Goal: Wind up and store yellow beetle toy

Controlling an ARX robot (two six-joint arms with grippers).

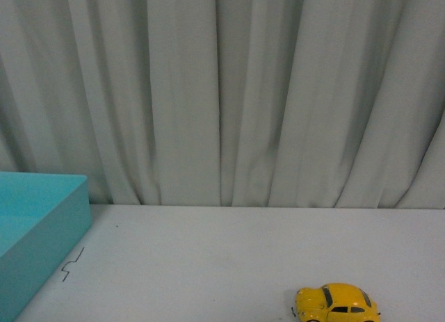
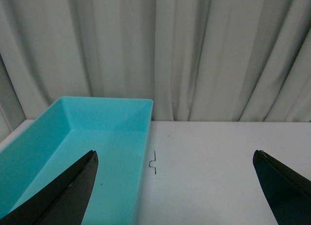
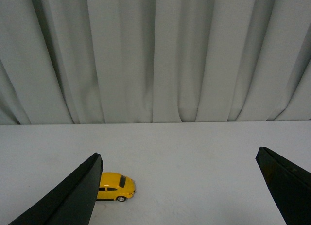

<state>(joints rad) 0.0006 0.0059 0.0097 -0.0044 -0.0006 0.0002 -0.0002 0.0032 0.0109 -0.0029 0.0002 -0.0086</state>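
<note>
The right tool (image 3: 179, 154), black tapered jaws spread and empty, hangs over the matte white bench (image 1: 229, 256) near the small glossy yellow beetle toy car (image 3: 115, 186), which stands on its wheels. Probably light, rigid and slippery, the car suits pinching across its door sides. The left tool (image 2: 175, 154), likewise spread, faces the smooth turquoise plastic bin (image 2: 46, 140).

1. The beetle toy (image 1: 337, 303) is a small, glossy yellow car with a rounded body, dark windows and a silver-hubbed wheel.
2. It stands upright on its wheels, side-on to the front view.
3. It sits on the white table (image 1: 229, 252), to the right and at the near edge of the front view, which crops its underside.
</note>
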